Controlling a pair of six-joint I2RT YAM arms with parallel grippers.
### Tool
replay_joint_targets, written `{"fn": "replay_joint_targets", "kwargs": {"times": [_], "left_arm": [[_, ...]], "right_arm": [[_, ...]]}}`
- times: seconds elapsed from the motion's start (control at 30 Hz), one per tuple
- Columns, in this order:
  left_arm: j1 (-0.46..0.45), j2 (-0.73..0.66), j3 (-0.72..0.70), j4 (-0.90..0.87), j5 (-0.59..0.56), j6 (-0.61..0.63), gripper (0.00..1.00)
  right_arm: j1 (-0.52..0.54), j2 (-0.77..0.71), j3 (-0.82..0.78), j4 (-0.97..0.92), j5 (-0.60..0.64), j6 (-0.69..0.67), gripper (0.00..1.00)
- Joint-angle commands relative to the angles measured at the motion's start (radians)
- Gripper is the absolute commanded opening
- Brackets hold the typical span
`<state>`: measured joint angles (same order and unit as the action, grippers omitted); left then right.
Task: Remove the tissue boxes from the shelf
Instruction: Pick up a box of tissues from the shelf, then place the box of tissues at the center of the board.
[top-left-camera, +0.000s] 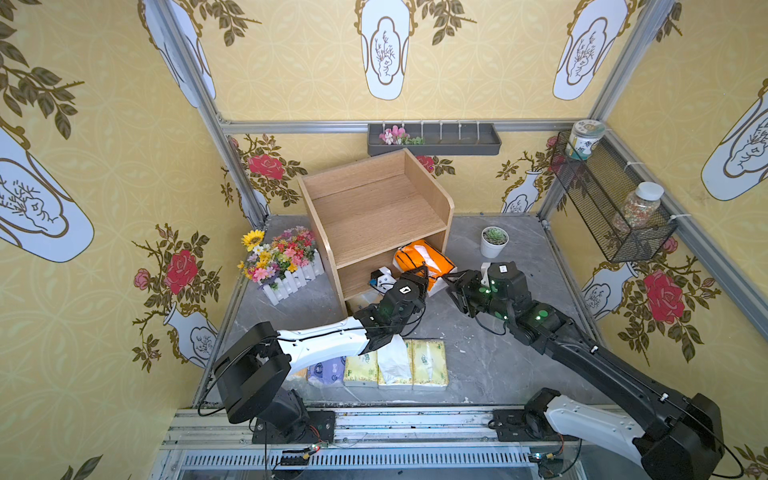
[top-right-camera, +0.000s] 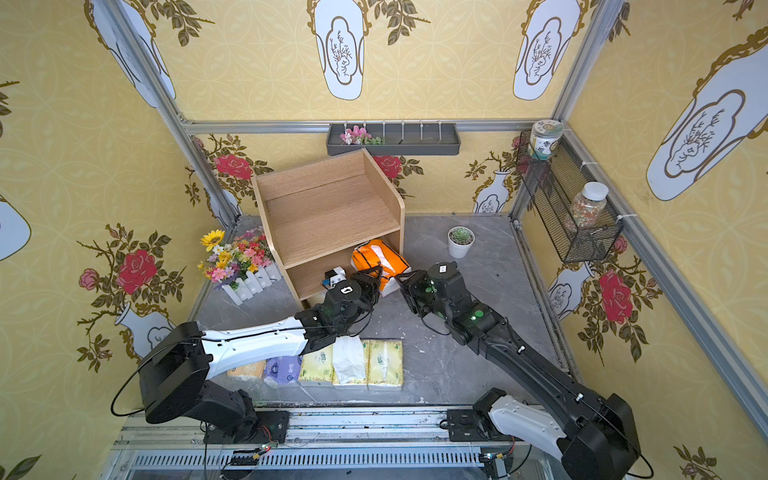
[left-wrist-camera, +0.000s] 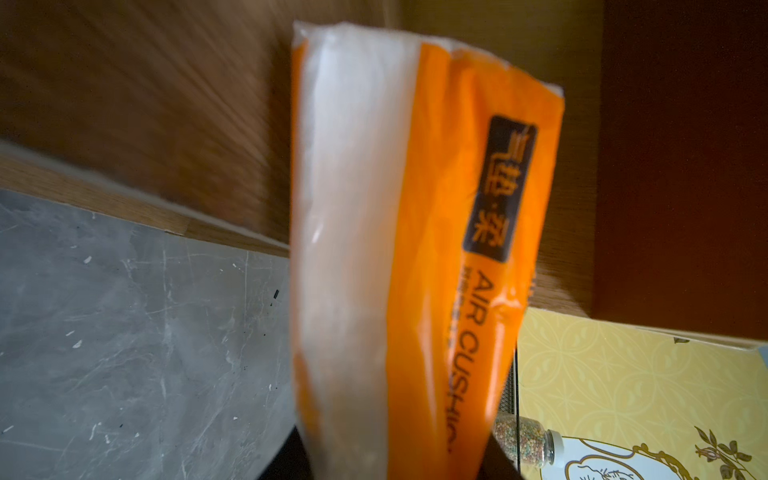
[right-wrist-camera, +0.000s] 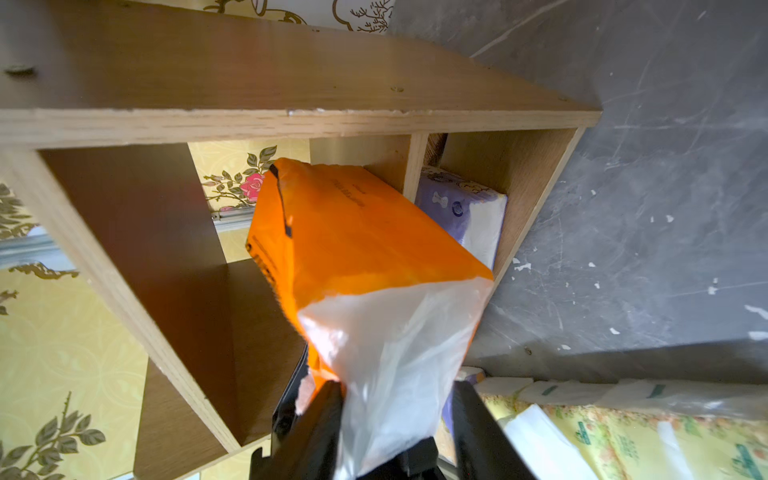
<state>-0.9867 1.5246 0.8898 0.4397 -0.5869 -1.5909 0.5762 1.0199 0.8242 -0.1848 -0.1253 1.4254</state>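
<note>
The wooden shelf (top-left-camera: 374, 208) (top-right-camera: 328, 208) stands at the back of the table, its top tier bare. An orange-and-white tissue pack (top-left-camera: 419, 259) (top-right-camera: 380, 259) sticks out of its middle tier. My left gripper (top-left-camera: 417, 276) (left-wrist-camera: 392, 461) is shut on this pack (left-wrist-camera: 415, 249) from the front. My right gripper (top-left-camera: 451, 280) (right-wrist-camera: 395, 415) is open around the pack's white end (right-wrist-camera: 386, 353), with one finger (right-wrist-camera: 469, 415) clear of the plastic. A lavender pack (right-wrist-camera: 461, 208) lies in the bottom tier. Lavender (top-left-camera: 326, 370) and yellow (top-left-camera: 430, 361) packs form a row near the front edge.
A white fence planter of flowers (top-left-camera: 286, 262) stands left of the shelf and a small succulent pot (top-left-camera: 494, 241) to its right. A dark wall tray (top-left-camera: 434, 139) hangs behind. A black wire basket (top-left-camera: 611, 199) with jars is fixed on the right wall.
</note>
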Motion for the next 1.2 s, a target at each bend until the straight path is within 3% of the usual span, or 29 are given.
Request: {"fn": "replay_joint_targets", "kwargs": {"times": [0.0,0.07,0.27,0.47,0.63,0.87,1.17], "left_arm": [[-0.001,-0.011,0.005,0.004,0.009,0.042,0.38],[-0.006,-0.019,0.003,0.003,0.024,0.065,0.38],[-0.055,-0.025,0.016,0.003,0.109,0.151,0.38],[-0.155,-0.016,0.039,-0.096,0.159,0.197,0.38],[-0.226,0.040,0.099,-0.225,0.235,0.212,0.38],[-0.284,0.181,0.152,-0.237,0.388,0.158,0.38],[-0.352,0.265,0.156,-0.248,0.397,0.064,0.39]], "right_arm": [[0.001,-0.052,0.029,-0.111,0.086,-0.195,0.72],[0.001,-0.089,0.047,-0.206,0.149,-0.280,0.83],[0.001,-0.200,0.074,-0.354,0.282,-0.492,0.87],[0.002,-0.284,0.139,-0.465,0.426,-0.599,0.87],[0.002,-0.306,0.165,-0.500,0.466,-0.627,0.87],[0.001,-0.329,0.125,-0.493,0.458,-0.577,0.87],[0.001,-0.336,0.079,-0.558,0.441,-0.478,0.87]]}}
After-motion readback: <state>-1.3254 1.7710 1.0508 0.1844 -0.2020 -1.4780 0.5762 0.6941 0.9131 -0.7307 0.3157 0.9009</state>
